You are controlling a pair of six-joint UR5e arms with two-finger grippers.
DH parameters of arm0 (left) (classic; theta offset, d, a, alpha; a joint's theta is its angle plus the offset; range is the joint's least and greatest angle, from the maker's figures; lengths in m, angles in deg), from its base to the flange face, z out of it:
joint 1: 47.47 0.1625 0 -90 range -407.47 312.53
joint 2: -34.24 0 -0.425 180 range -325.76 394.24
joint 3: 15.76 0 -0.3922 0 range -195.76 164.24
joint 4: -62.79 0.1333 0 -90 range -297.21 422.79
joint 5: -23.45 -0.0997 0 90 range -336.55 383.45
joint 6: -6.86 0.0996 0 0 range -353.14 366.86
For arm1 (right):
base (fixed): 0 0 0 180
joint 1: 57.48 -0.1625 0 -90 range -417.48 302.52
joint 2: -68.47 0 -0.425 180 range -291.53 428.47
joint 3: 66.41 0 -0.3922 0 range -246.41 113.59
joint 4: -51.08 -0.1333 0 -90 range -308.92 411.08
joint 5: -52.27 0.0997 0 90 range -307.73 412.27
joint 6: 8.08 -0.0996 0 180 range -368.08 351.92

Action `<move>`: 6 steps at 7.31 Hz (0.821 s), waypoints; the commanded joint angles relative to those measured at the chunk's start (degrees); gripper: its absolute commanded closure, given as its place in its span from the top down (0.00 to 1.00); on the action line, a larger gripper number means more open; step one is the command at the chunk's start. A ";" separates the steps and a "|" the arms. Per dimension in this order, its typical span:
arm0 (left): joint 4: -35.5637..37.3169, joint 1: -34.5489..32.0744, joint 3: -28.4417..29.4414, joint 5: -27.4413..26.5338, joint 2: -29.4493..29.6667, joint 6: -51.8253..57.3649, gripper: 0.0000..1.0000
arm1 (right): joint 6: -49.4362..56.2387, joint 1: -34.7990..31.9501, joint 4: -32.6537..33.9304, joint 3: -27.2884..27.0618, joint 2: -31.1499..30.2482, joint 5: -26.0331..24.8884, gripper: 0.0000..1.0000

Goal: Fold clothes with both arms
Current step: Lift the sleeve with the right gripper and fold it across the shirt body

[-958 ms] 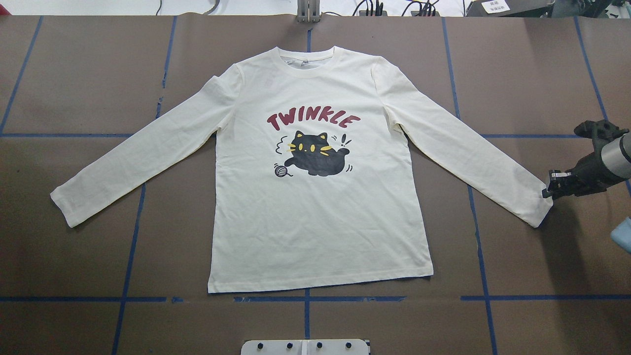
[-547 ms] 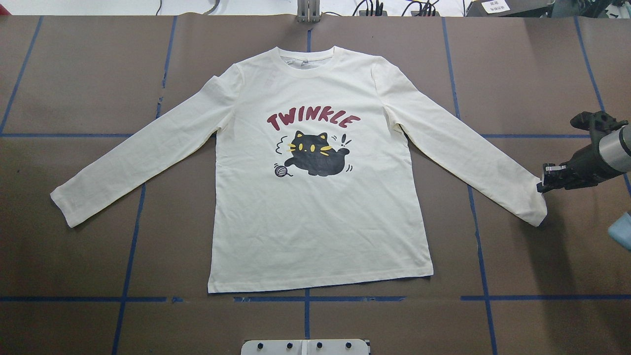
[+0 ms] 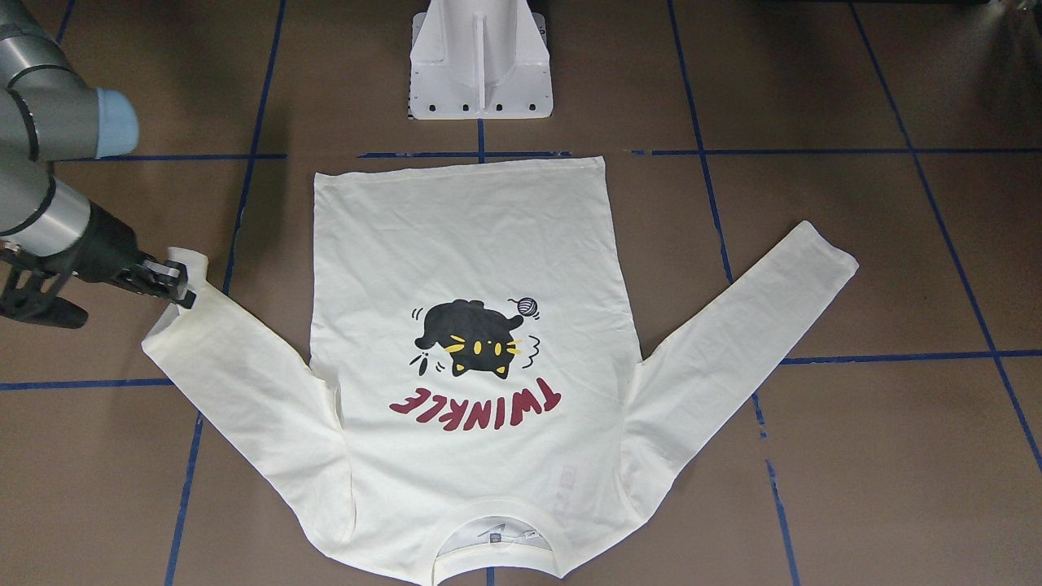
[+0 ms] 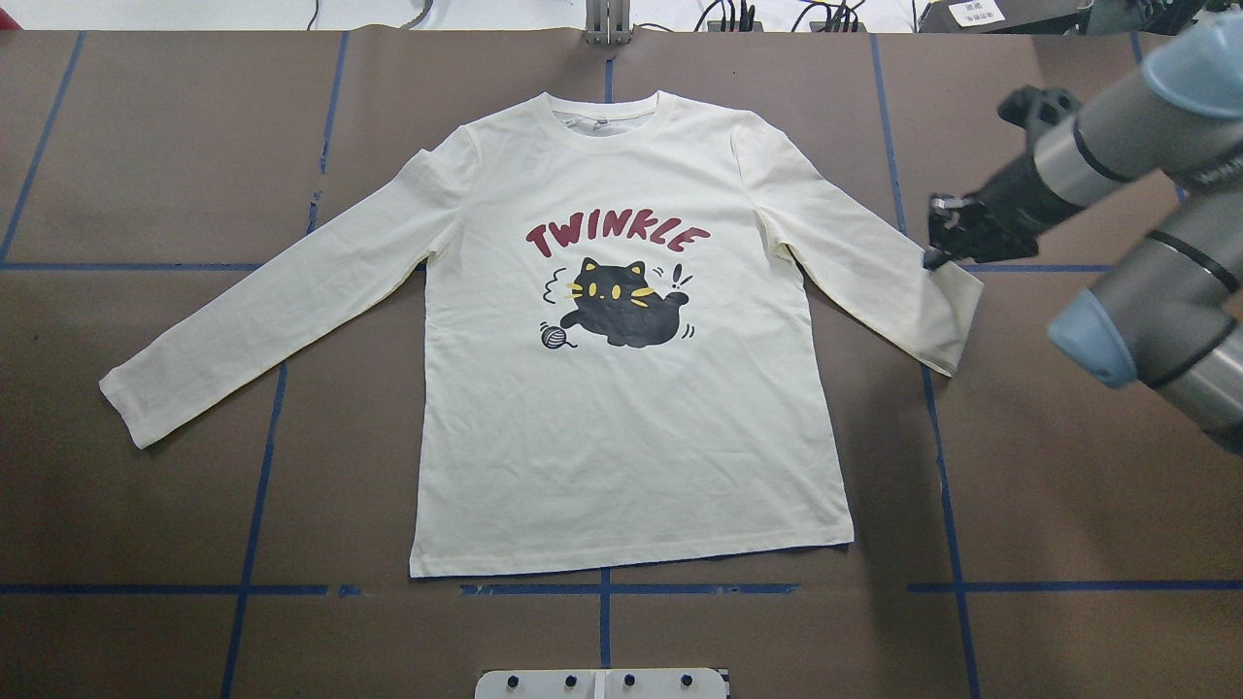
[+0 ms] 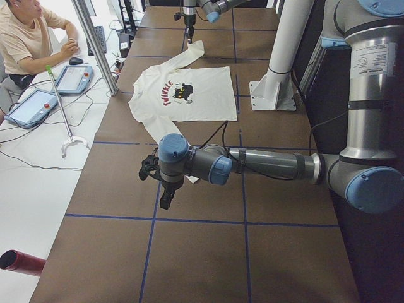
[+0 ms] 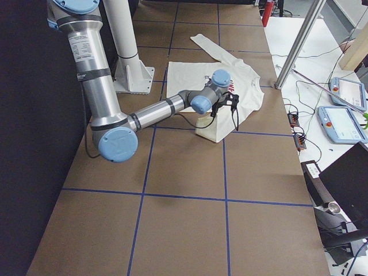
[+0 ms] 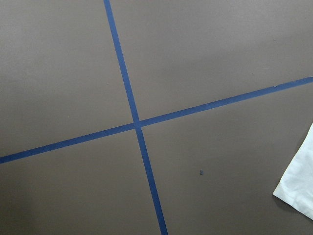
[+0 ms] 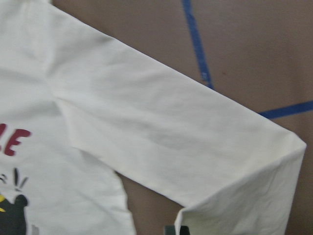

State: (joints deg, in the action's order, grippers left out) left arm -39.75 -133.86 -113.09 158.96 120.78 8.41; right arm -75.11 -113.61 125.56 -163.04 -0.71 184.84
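Barely started: right gripper [image 4: 938, 254] is clamped on one sleeve [image 4: 855, 257] end of the shirt [image 4: 621, 437], doubling it over. Other sleeve [image 4: 262, 311] and body lie unfolded; can't tell the left gripper [image 5: 165, 197] jaw state.

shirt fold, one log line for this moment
stage: sleeve fold | right pincer: shut on shirt cuff, raised | left pincer: off shirt, state unclear

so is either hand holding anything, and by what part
The right hand holds the shirt by its sleeve cuff, lifted; the left hand hangs clear of it.
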 commanded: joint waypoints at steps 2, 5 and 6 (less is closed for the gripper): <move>-1.17 0.00 -0.04 1.07 0.03 -0.32 1.00 | -4.40 5.02 13.24 7.99 29.28 -7.73 0.00; -1.17 0.00 -0.40 1.07 0.20 -0.41 1.00 | -9.43 19.44 0.27 30.86 47.12 -24.70 0.00; -1.17 0.00 -0.66 1.07 0.20 -0.41 1.00 | -9.26 23.04 -1.77 33.14 48.16 -30.13 0.00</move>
State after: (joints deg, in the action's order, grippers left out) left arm -40.91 -133.86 -113.50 160.03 120.96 8.01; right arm -84.22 -95.29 127.50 -133.98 45.16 160.78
